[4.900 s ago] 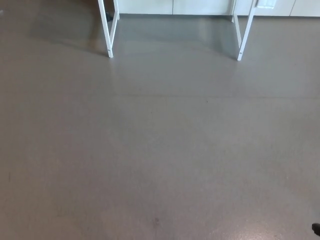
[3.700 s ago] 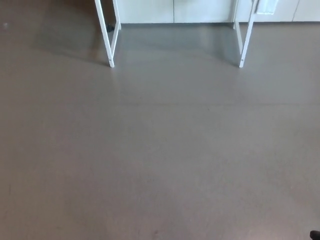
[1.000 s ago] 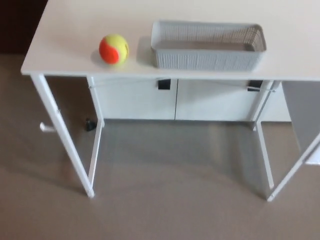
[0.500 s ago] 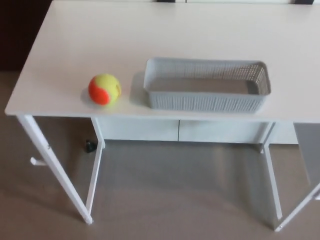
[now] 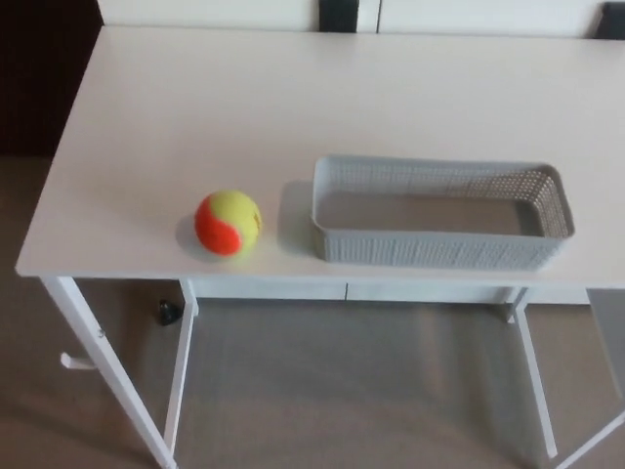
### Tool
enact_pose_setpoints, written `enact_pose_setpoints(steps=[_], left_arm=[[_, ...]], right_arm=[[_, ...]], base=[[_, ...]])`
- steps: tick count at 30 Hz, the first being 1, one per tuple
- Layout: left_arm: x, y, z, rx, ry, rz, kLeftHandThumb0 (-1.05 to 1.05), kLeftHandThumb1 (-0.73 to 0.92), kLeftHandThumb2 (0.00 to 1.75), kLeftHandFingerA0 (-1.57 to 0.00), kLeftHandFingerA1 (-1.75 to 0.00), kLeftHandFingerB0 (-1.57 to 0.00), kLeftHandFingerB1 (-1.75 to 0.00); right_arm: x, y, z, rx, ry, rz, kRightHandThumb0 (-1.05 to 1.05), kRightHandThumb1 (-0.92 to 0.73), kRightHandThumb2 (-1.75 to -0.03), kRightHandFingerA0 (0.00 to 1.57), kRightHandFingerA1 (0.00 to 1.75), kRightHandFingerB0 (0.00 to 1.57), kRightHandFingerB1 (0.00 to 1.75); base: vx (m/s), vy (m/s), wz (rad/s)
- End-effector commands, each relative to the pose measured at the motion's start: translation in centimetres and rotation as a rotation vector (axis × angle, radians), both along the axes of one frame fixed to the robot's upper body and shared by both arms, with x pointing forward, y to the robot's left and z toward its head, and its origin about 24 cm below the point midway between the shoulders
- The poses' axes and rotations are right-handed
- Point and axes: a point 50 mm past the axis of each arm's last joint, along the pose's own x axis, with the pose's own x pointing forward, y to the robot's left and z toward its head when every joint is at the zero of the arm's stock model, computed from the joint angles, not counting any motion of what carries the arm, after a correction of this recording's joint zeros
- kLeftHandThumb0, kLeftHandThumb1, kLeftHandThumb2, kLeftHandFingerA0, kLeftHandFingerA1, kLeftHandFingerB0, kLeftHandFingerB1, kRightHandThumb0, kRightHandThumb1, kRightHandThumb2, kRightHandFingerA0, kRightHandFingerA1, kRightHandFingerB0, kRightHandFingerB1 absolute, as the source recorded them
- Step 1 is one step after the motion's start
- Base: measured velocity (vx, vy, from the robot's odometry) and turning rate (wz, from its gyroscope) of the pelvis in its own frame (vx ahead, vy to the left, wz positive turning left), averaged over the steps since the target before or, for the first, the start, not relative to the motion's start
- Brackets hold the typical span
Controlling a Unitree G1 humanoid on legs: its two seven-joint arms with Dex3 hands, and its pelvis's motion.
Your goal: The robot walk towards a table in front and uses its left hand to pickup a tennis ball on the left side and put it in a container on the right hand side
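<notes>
Neither hand is being shown, so its state cannot be told. The ball (image 5: pixel 228 223), orange and yellow, is being carried by the table (image 5: pixel 293 98) near the front edge, toward the front-left corner. The basket (image 5: pixel 441 250) is being carried just right of it, not touching, along the same edge.

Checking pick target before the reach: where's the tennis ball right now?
In the head view, the tennis ball sits on the white table near its front edge, left of centre, just left of the grey basket and not touching it.
</notes>
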Motion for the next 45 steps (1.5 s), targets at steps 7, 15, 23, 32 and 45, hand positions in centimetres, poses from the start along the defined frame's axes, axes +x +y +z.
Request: enact_pose_setpoints(steps=[7,15,23,32,45], left_arm=[[-0.1,0.2,0.3,0.005,-0.029,-0.028,-0.13,0.56,0.56,-0.41,-0.41,-0.33,-0.34],[0.2,0.2,0.3,0.012,-0.026,-0.035,-0.15,0.55,0.57,-0.42,-0.41,-0.32,-0.33],[0.8,0.0,0.5,0.009,-0.038,-0.021,-0.16,0.54,0.58,-0.42,-0.42,-0.33,-0.35],[0.7,0.2,0.3,0.017,-0.022,-0.009,-0.12,0.54,0.56,-0.43,-0.4,-0.34,-0.34],[0.6,0.1,0.4,0.007,-0.042,-0.024,-0.12,0.53,0.56,-0.41,-0.4,-0.34,-0.34]], right_arm=[[-0.1,-0.2,0.4,-0.025,-0.017,0.014,-0.27,-0.57,-0.57,0.69,0.51,0.5,0.41],[0.1,-0.1,0.8,-0.03,-0.011,0.02,-0.29,-0.58,-0.57,0.67,0.49,0.49,0.4],[0.5,-0.3,0.6,-0.032,-0.006,0.019,-0.29,-0.58,-0.57,0.68,0.48,0.49,0.4],[0.5,0.0,0.9,-0.019,-0.017,0.033,-0.28,-0.6,-0.58,0.65,0.49,0.49,0.41],[0.8,0.1,0.8,-0.037,-0.003,0.055,-0.3,-0.6,-0.57,0.66,0.47,0.49,0.4]], base=[[0.08,0.006,0.06],[0.09,-0.117,0.01],[-0.01,0.077,-0.06],[0.03,0.175,0.0],[0.0,-0.088,0.05]])
